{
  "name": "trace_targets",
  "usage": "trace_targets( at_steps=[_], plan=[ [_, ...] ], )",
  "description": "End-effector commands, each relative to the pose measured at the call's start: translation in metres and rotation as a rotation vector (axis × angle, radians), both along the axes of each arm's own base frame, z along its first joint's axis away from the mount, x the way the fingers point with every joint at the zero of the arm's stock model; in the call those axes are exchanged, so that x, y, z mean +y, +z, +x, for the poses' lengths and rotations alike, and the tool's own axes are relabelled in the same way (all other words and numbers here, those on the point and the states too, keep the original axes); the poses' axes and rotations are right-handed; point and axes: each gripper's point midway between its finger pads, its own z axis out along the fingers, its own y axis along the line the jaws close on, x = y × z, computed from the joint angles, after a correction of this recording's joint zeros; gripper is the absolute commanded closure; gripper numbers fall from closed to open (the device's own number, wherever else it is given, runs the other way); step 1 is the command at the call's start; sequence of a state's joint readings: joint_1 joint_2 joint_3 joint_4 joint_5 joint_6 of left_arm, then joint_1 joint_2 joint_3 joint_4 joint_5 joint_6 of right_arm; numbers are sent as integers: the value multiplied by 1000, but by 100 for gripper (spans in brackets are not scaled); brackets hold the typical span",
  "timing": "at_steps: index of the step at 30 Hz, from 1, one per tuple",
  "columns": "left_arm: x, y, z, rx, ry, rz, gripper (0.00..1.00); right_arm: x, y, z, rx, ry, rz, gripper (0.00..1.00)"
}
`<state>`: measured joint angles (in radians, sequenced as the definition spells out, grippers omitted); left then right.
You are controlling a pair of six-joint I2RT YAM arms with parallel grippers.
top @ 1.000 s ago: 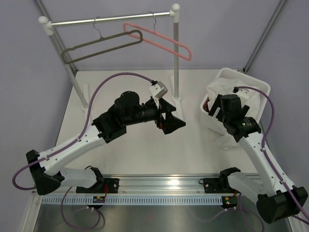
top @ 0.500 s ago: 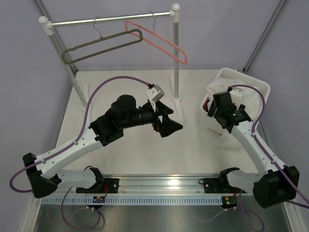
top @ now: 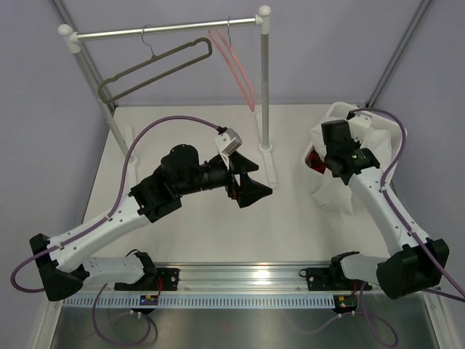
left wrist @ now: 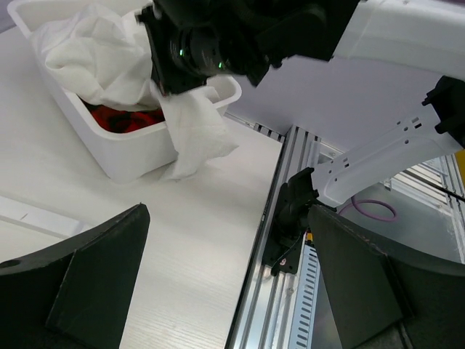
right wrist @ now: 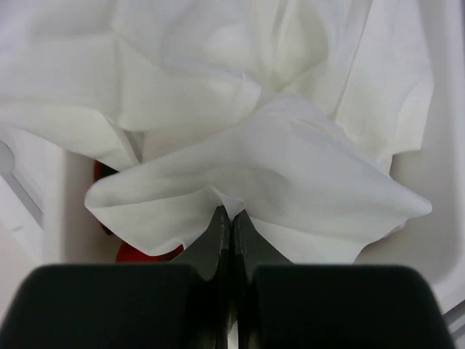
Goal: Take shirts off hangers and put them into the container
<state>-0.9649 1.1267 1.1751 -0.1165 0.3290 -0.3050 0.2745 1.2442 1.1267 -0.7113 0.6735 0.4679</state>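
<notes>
White tabletop (top: 196, 233) — right gripper (right wrist: 231, 218) pinches crinkly white shirt (right wrist: 290, 167) over basket (left wrist: 109, 145); left gripper (left wrist: 225, 218) gapes.

Robotics lab, enclosed test cell. Left arm (top: 116, 218) and right arm (top: 385, 211) are bolted to an aluminium rail (top: 247, 280) at the edge of a white table (top: 218, 225). Purple cables (top: 156, 125) loop exposed. Plain grey partition walls (top: 327, 51), metal frame struts (top: 396, 54). A tabletop clothes rail (top: 167, 29) carries the hangers (top: 156, 65).

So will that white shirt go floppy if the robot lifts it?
Probably floppy: the white shirt bunches into folds where the right gripper pinches it. It likely drags too, since a flap droops over the container wall.
</notes>
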Motion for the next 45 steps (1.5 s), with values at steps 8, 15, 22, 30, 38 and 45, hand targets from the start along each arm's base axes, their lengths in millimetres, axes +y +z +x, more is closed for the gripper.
trace_targets(
  at_steps=[8, 15, 22, 30, 38, 45],
  plan=[
    [1, -11, 7, -3, 38, -14, 3, -74, 182, 24, -365, -221, -67, 100],
    [3, -21, 7, 2, 39, 1, 3, -124, 221, 52, -400, -310, -78, 100],
    [8, -25, 8, 9, 49, -9, 3, -108, 145, 101, -261, -233, 38, 100],
    [23, -40, 20, 59, 149, 37, 3, -63, 10, 89, -140, -177, 303, 87],
    [59, -61, 31, 116, 341, 54, 1, -62, 25, 76, -154, -159, 276, 36],
    [100, -62, 30, 101, 484, 20, 1, -53, 101, 52, -329, -101, 266, 1]
  ],
)
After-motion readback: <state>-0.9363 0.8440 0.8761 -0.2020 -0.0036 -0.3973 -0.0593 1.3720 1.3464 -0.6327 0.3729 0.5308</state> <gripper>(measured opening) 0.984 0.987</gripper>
